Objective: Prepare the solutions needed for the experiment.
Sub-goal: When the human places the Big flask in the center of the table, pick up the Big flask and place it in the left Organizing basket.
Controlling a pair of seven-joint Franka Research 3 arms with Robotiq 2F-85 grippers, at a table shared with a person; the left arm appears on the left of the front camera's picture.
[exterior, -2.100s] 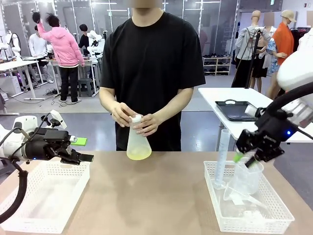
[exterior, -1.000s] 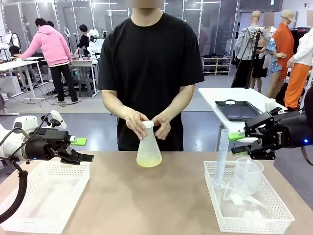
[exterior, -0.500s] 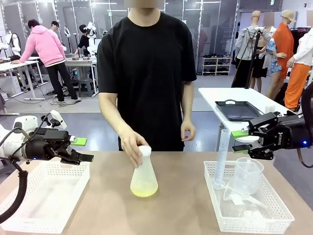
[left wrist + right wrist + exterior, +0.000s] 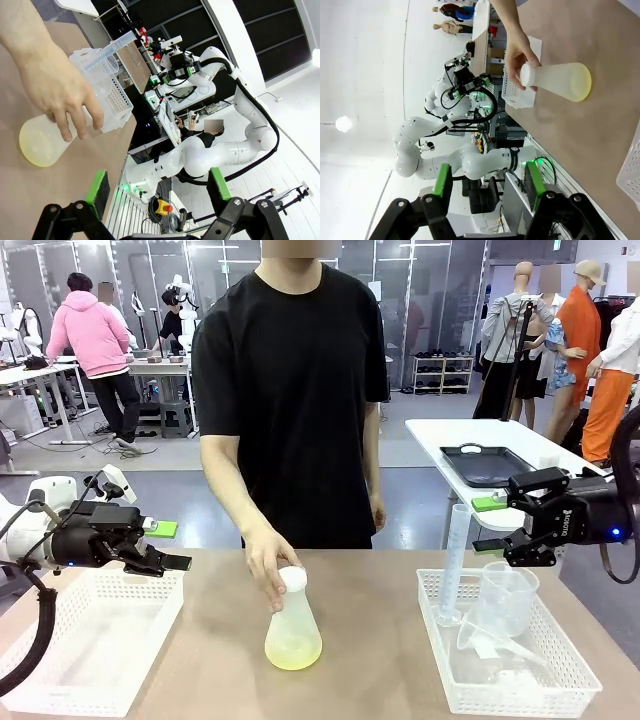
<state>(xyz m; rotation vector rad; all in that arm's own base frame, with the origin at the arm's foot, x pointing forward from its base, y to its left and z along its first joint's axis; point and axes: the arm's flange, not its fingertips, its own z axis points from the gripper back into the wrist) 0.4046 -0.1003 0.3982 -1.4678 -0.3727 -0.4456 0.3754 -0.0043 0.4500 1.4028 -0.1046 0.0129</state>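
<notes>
left hand [image 4: 172, 546] released, empty, by the far edge of the left basket [image 4: 90, 640]. mid surface [image 4: 380, 640]: flask [image 4: 295, 625] upright, pale yellow solution [image 4: 293, 652] pooled at its bottom, person's hand [image 4: 266, 565] gripping the neck. right hand [image 4: 488, 524] spread wide, empty, raised near the right basket [image 4: 520, 695].

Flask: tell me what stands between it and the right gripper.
The person's hand holds the flask's neck, and the tall cylinder in the basket stands about between it and the open right gripper.
</notes>
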